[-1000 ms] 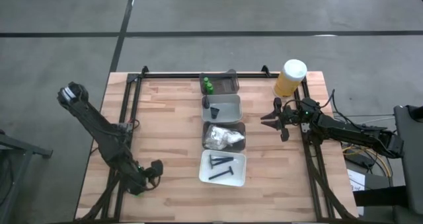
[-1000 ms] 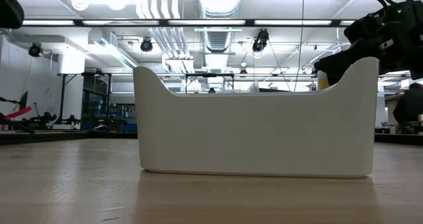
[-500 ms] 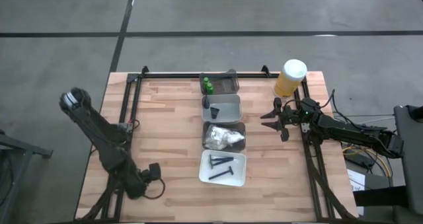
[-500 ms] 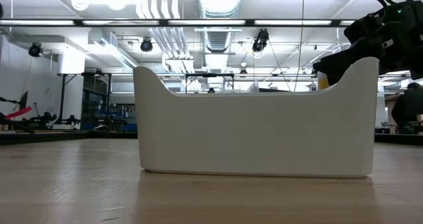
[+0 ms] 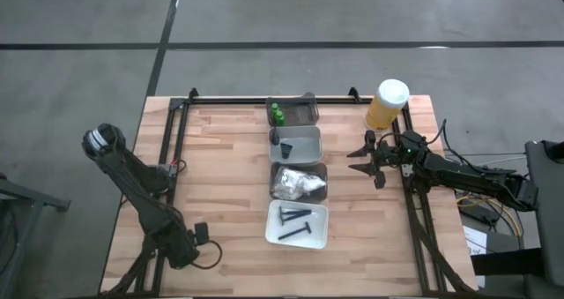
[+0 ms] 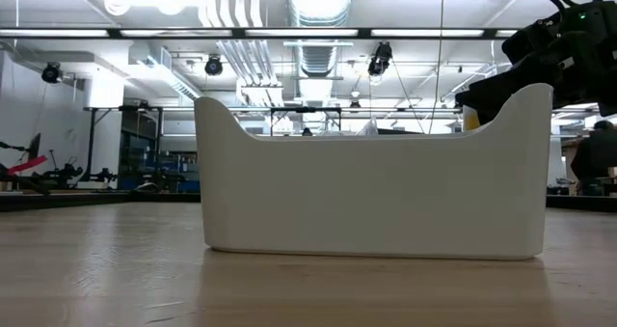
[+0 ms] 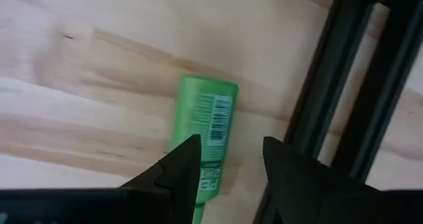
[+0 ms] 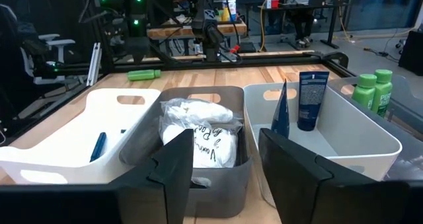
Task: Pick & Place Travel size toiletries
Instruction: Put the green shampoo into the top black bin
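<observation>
Basically, left end effector (image 7: 228, 164) hovered open over a green bottle (image 7: 203, 141) lying flat on the counter (image 5: 220, 158) by the left rail. Right end effector (image 5: 359, 156) sat open and empty beside the tray row (image 5: 300, 145) holding remaining bottles, tubes, packets and razors.

Four trays stand in a row down the middle of the surface (image 5: 220, 158). The far tray (image 5: 304, 114) holds two small bottles (image 5: 276, 114); the next tray (image 5: 304, 143) holds two tubes (image 8: 312, 98); the third tray (image 5: 298, 183) holds crinkly packets (image 5: 298, 184); the nearest tray (image 5: 296, 225) holds slim sticks (image 5: 294, 221). The right gripper (image 5: 356, 161) hovers beside the row, its jaws facing the third tray. A capped container (image 5: 387, 104) stands behind it. Just ahead of the left gripper's (image 7: 228, 174) jaws, one bottle (image 7: 203, 141) lies on the surface beside a frame rail (image 7: 344, 85).
</observation>
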You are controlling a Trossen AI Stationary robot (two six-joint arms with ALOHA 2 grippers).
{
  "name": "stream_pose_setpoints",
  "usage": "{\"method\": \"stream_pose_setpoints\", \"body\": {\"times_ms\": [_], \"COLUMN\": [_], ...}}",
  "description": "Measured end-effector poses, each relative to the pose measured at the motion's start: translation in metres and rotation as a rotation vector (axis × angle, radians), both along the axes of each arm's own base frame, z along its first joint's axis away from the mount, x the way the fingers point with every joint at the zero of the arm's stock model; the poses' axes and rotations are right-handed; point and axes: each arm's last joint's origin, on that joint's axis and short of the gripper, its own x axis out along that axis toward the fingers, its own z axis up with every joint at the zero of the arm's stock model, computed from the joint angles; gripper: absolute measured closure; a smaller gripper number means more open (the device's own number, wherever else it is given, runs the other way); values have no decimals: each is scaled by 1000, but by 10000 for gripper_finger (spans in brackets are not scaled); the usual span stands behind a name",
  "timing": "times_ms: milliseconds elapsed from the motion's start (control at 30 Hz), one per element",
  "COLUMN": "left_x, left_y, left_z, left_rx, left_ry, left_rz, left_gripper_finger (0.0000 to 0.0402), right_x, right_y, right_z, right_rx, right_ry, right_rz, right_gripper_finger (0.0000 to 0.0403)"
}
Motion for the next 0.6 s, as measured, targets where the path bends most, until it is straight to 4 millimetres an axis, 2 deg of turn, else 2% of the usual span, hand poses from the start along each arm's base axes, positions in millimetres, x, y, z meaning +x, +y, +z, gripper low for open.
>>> {"method": "stream_pose_setpoints", "body": {"times_ms": [233,600], "left_x": [10,23], "left_y": [6,16], "left_z": [-8,0], "left_rx": [-21,-39], "left_ry": [67,31], "left_rz": [-47,-94], "left_gripper_finger": [234,234], "right_x": [0,0], "right_y": [0,0], "right_z": [0,0], "right_rx": [0,0], "right_ry": [0,0], "right_rz": [0,0], "right_gripper_finger": [218,204]}}
